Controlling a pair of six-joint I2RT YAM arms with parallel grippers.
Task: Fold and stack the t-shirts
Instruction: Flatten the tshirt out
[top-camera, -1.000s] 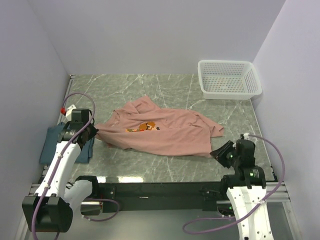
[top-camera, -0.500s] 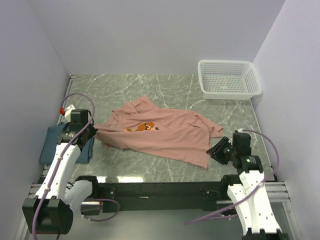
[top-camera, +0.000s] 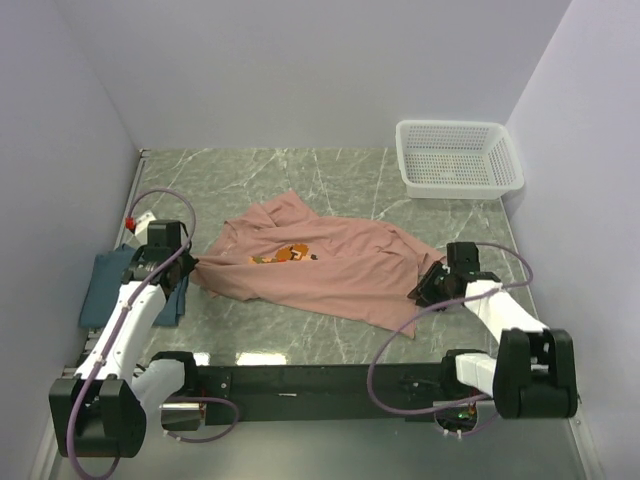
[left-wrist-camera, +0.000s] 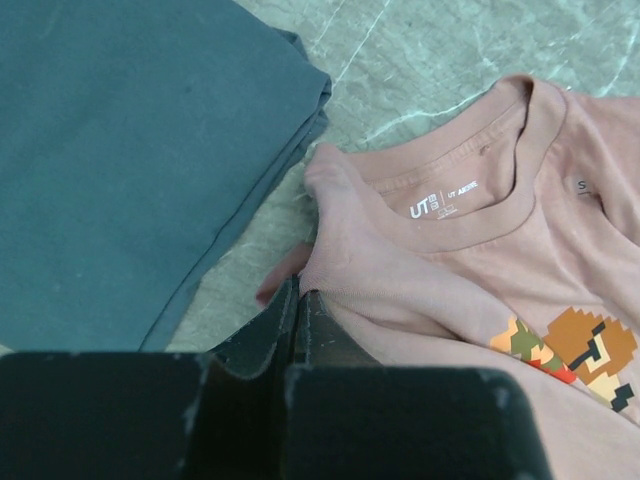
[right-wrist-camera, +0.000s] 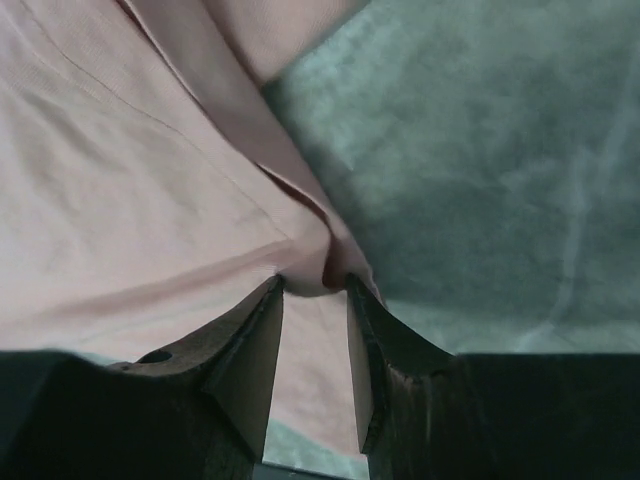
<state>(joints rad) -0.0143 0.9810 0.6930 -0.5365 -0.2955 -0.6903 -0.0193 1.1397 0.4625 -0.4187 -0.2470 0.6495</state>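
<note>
The salmon-pink t-shirt (top-camera: 320, 265) lies crumpled across the middle of the marble table, its print and collar facing up. The dark teal t-shirt (top-camera: 105, 285) lies folded at the left edge. My left gripper (top-camera: 186, 265) is shut on the pink shirt's shoulder beside the collar (left-wrist-camera: 440, 205); in the left wrist view the teal shirt (left-wrist-camera: 130, 150) fills the left. My right gripper (top-camera: 418, 293) stands at the pink shirt's near right hem. Its jaws are apart, with a bunched fold of pink cloth (right-wrist-camera: 305, 270) between the fingertips.
A white mesh basket (top-camera: 458, 158) stands at the far right corner. The table (top-camera: 300, 175) is green marble, with walls close on the left, back and right. A black rail runs along the near edge.
My right arm has lowered its gripper at the pink shirt's hem, and its jaws have opened wider. The left gripper has stayed shut at the shoulder.
</note>
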